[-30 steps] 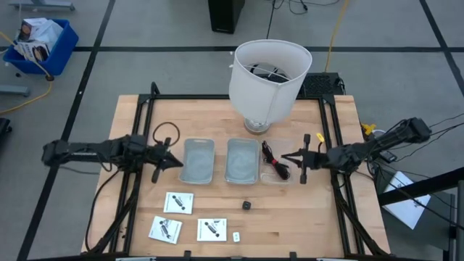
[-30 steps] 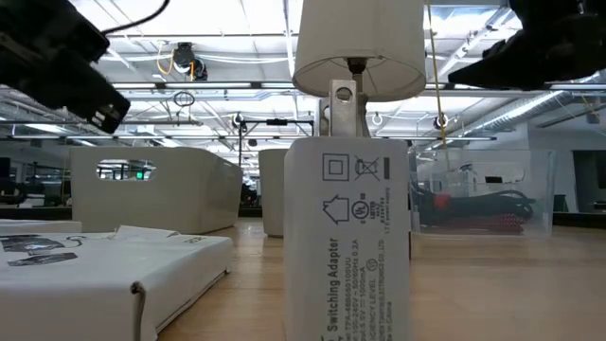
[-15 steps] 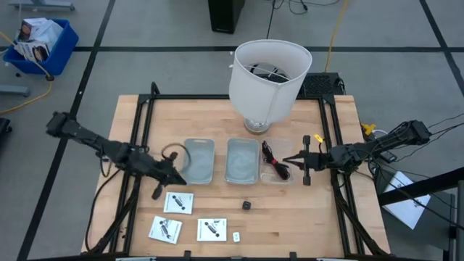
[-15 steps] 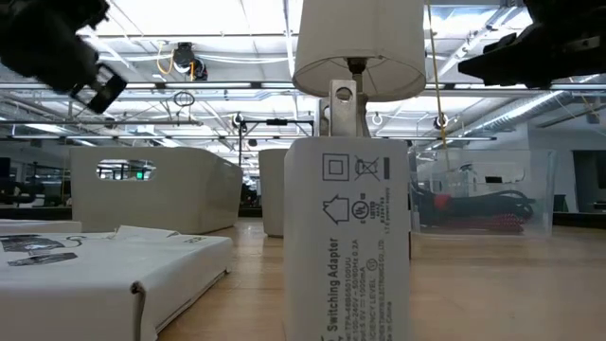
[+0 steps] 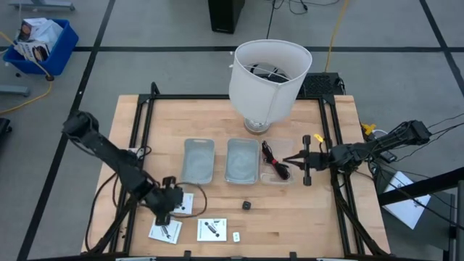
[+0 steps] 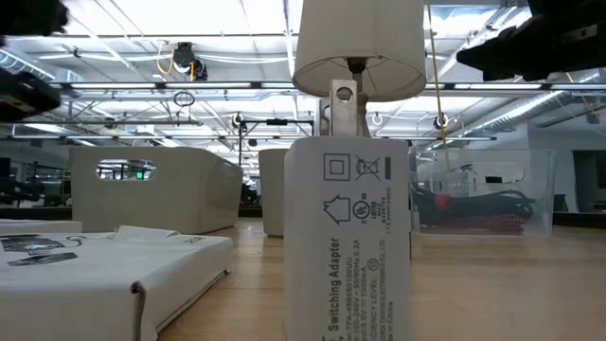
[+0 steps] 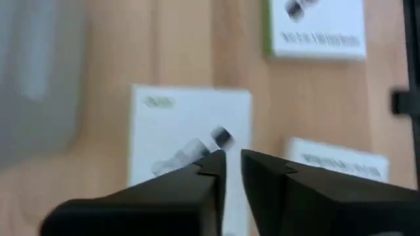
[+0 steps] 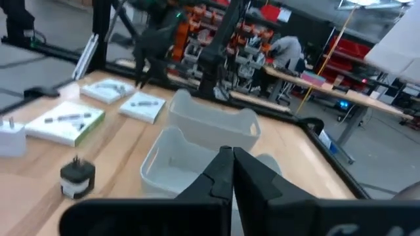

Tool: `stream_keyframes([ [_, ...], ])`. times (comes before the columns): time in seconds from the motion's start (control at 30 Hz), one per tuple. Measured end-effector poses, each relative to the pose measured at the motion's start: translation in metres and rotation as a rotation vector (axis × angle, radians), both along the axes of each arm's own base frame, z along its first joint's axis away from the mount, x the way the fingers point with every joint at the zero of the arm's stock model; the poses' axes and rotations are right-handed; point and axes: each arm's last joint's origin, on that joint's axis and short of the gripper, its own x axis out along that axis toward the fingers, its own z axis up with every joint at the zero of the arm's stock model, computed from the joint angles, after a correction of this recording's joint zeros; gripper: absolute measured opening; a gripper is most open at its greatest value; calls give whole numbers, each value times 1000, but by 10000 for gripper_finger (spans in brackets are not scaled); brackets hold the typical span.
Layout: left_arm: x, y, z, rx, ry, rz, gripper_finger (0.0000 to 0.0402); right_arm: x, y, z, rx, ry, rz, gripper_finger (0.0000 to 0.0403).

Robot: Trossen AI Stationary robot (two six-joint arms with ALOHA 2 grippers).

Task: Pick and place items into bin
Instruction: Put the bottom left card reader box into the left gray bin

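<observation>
Three white square packets lie flat near the table's near edge: one (image 5: 181, 203), one (image 5: 165, 230) and one (image 5: 211, 229). My left gripper (image 5: 168, 205) hovers just over the first packet (image 7: 190, 131), with a narrow gap between its fingertips (image 7: 233, 164). A tiny black cube (image 5: 247, 206) and a tiny white piece (image 5: 235, 235) rest on the wood. The black coiled cable (image 5: 274, 161), with a streak of red in it, lies in the clear rightmost bin (image 5: 284, 177). My right gripper (image 5: 290, 157) hangs shut above that bin (image 8: 230, 157).
Two grey bins (image 5: 198, 161) (image 5: 242, 160) stand mid-table. The big white lampshade (image 5: 268, 69) stands on its base at the far edge. A black frame (image 5: 141, 145) runs along the table's sides. In the low view the white adapter (image 6: 347, 237) fills the foreground.
My left arm has swung from beside the left bin toward the table's near edge and come down over the packets. My right arm has hardly moved. Nothing on the table has shifted.
</observation>
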Motion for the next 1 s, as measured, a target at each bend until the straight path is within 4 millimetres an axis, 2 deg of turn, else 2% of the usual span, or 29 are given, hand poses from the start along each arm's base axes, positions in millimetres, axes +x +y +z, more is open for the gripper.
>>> stream_keyframes([
  [0.07, -2, -8, 0, -7, 29, -19, 84, 0, 0, 2, 6, -13, 9, 4],
  [0.23, -15, -22, -1, -28, 56, -17, 135, -5, 3, 1, 35, 4, 167, 4],
  [0.37, -27, -29, -3, -9, 66, -19, 160, -10, 2, -12, 117, 8, 174, 4],
  [0.5, -35, -33, -3, 15, 48, -36, 167, -14, 1, -27, 176, -48, 171, 3],
  [0.63, -37, -36, -4, 21, 36, -39, 168, -16, 0, -18, 222, -153, 177, 1],
  [1.0, -30, -50, -33, 48, 110, -104, 168, -15, -1, -20, 247, -133, 128, 1],
])
